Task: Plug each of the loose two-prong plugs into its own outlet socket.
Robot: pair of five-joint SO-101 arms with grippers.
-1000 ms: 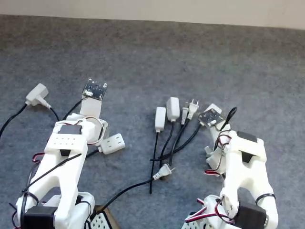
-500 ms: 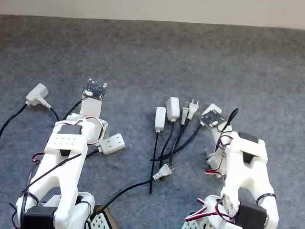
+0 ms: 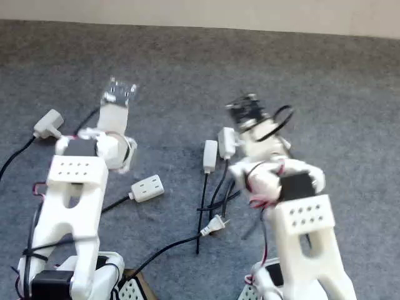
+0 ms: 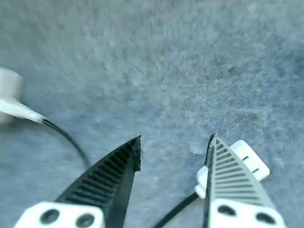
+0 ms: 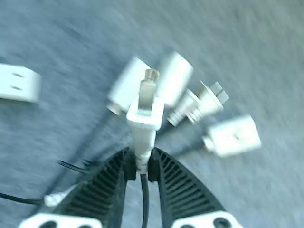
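My right gripper [image 5: 141, 154] is shut on the cord end of a white two-prong plug [image 5: 144, 111], prongs pointing away, held above the carpet. Below it lie two white outlet sockets [image 5: 126, 85] [image 5: 173, 78], a loose plug [image 5: 199, 102] and another white socket block [image 5: 232, 135]. The high view has the right arm [image 3: 300, 212] over the middle sockets [image 3: 210, 155]. My left gripper [image 4: 173, 142] is open above bare carpet, with a white outlet socket [image 4: 244, 159] just behind one finger [image 4: 228, 175]. That socket [image 3: 147, 187] lies beside the left arm [image 3: 75, 169].
A white adapter [image 3: 49, 124] with a black cord lies at the far left, seen too as a white block [image 4: 8, 95]. Another two-prong plug [image 3: 214, 225] rests among crossing black cords [image 3: 206, 194] in the middle. Grey carpet stretches open toward the far edge.
The right arm swung up and toward the middle, now over the sockets. The left arm rose a little.
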